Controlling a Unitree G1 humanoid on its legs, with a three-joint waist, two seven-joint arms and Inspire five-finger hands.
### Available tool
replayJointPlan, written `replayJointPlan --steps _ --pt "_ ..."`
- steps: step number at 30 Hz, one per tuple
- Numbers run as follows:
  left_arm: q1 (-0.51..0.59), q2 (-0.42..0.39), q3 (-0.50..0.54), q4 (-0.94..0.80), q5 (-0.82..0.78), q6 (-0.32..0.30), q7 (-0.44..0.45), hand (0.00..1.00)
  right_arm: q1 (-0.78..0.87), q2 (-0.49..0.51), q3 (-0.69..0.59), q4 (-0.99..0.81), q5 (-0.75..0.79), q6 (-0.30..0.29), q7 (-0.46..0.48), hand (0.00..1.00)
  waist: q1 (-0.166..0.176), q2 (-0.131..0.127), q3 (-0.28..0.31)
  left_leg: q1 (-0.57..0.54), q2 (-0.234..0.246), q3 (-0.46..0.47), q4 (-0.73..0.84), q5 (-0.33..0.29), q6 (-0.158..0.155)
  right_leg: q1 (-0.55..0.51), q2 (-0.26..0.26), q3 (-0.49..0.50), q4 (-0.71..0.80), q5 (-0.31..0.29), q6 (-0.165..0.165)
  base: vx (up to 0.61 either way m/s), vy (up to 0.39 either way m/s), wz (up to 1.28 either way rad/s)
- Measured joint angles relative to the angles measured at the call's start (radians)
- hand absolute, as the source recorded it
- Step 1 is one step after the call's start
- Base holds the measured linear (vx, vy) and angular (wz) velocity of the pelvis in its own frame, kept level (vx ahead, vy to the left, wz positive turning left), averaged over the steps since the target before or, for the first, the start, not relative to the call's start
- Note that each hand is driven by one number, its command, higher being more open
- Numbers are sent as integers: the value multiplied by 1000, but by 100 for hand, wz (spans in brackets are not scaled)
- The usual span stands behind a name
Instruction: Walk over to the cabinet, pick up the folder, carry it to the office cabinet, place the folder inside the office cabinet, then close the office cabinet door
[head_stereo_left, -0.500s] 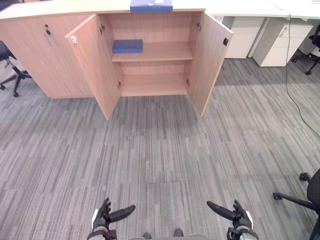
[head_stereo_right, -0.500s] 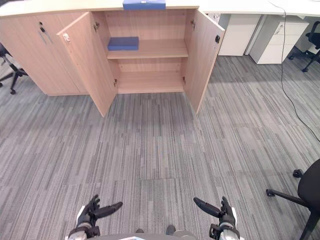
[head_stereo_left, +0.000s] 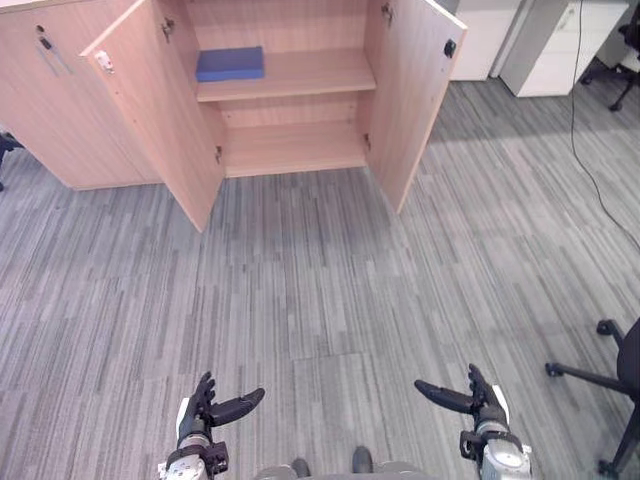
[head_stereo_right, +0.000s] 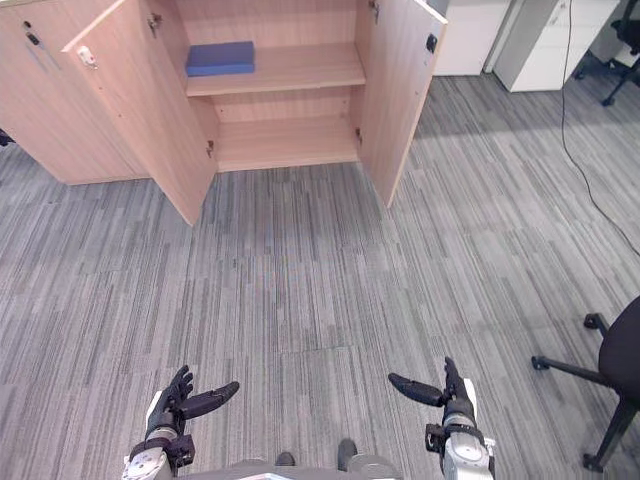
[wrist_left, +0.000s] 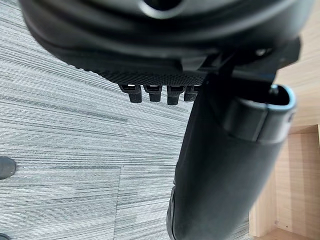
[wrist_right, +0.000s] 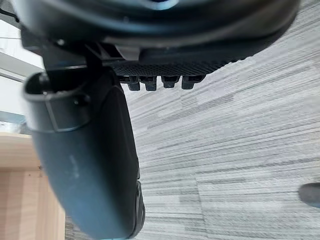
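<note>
Blue folder (head_stereo_left: 231, 63) lies on the upper shelf of the open cabinet (head_stereo_left: 295, 148), far ahead; left hand (head_stereo_left: 203, 412) and right hand (head_stereo_left: 476, 403) hang near, fingers released, empty.

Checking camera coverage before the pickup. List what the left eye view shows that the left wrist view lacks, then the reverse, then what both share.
The left eye view adds the blue folder on the upper shelf of the cabinet, both doors open, the open right robot hand and an office chair. The left wrist view adds a close look along the left robot hand: fingers straight, holding nothing. Shared: that hand, the grey carpet and the cabinet's light wood.
</note>
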Motion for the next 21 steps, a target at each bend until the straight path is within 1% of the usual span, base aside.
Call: replayJointPlan --steps 1,2,3,4,5,6,7,8,9,10,11,12,13,14,15,16,17,18,19,20,21 --pt "0 0 0 -6 -1 0 0 100 -8 0 0 0 0 0 -2 100 0 2 2 -9 1 5 10 -9 10 -9 0 5 7 -4 2 31 42 -24" --pt "1 0 0 -22 -6 0 0 100 -16 1 2 0 0 0 -6 100 2 5 5 -25 4 12 29 -31 20 -36 1 11 40 -25 7 36 56 -21" --pt "0 -1 -1 -39 -17 -1 1 100 -31 1 7 0 1 0 -10 100 3 9 8 -37 5 14 51 -60 41 -86 -1 14 139 -77 19 38 63 -19" --pt "-2 0 -1 -45 -19 -1 2 100 -33 4 12 0 2 0 -14 100 6 5 11 -38 1 19 62 -77 46 -134 -10 13 250 -123 35 26 80 -12" --pt "0 0 -2 -50 -19 -1 3 100 -31 4 20 -1 4 0 -15 100 6 4 12 -32 -3 21 68 -86 53 -167 -18 6 329 -148 44 47 98 -8" --pt "0 0 -6 -52 -19 0 6 100 -25 6 33 -1 6 0 -14 100 9 5 14 -16 -14 22 72 -98 60 -237 -40 -21 504 -172 48 112 118 1" --pt "-1 4 -13 -58 -19 0 19 100 -17 10 48 -3 9 0 -14 100 3 2 24 16 -25 14 64 -110 74 -307 -68 -56 669 -190 47 151 92 8" --pt "-2 8 -15 -60 -19 0 23 100 -12 14 53 -5 9 1 -14 100 2 0 29 36 -30 10 58 -116 78 -325 -81 -73 714 -208 38 283 72 14" --pt "-2 18 -24 -60 -19 0 37 100 -6 16 73 -11 10 2 -13 100 0 3 39 74 -31 3 41 -131 81 -376 -97 -105 732 -247 18 285 37 12" --pt "-6 20 -24 -60 -19 0 40 100 -9 15 82 -13 10 2 -13 100 -3 5 46 90 -29 -2 32 -132 81 -396 -97 -123 720 -250 14 393 5 27" --pt "-30 23 -23 -59 -19 0 41 100 -16 12 87 -20 10 1 -13 100 -11 20 73 121 -6 -19 7 -132 81 -437 -89 -150 660 -247 7 305 -38 34" --pt "-45 23 -24 -59 -19 -1 42 100 -19 12 87 -20 10 1 -14 100 -13 29 83 133 11 -29 -6 -132 80 -460 -74 -162 615 -235 -1 317 -65 50" --pt "-64 23 -24 -59 -19 -2 42 100 -23 11 87 -20 10 2 -14 100 -18 43 91 145 40 -49 -27 -131 78 -495 -54 -176 528 -195 0 352 -98 60" --pt "-83 27 -24 -58 -20 -6 42 100 -26 11 94 -21 10 2 -14 100 -30 41 96 162 62 -73 -46 -127 66 -530 -39 -183 385 -101 5 496 -148 75" --pt "-92 32 -32 -57 -19 -8 43 100 -19 10 98 -31 7 2 -16 100 -36 26 99 200 68 -84 -63 -132 20 -527 -37 -171 247 60 -6 529 -162 69" --pt "-89 35 -44 -54 -19 -8 45 100 -9 8 98 -39 7 1 -20 100 -41 23 97 220 76 -95 -64 -143 0 -515 -42 -163 241 172 -22 703 -247 50" --pt "-96 23 -55 -50 -18 -8 43 100 -23 -4 97 -38 4 7 -26 100 -45 46 106 228 110 -110 -23 -147 -26 -530 -30 -187 345 152 -67 699 -270 43" --pt "-106 24 -70 -43 -16 -9 38 100 -32 1 93 -46 3 7 -28 100 -55 38 108 197 115 -113 73 -106 -89 -529 -47 -196 416 76 -79 699 -289 39" --pt "-106 21 -79 -41 -17 -9 38 100 -31 0 93 -52 0 7 -27 100 -57 35 108 174 118 -112 151 -70 -108 -507 -53 -201 429 44 -80 458 -205 36" --pt "-104 10 -80 -37 -17 -9 36 100 -32 -2 95 -54 -1 7 -24 100 -55 34 109 123 128 -107 311 6 -112 -456 -52 -203 420 10 -81 601 -261 26" --pt "-93 -3 -79 -35 -17 -12 35 100 -30 -4 111 -53 -1 7 -25 100 -52 33 113 29 165 -100 565 119 -132 -355 -40 -207 369 -15 -86 599 -241 18"
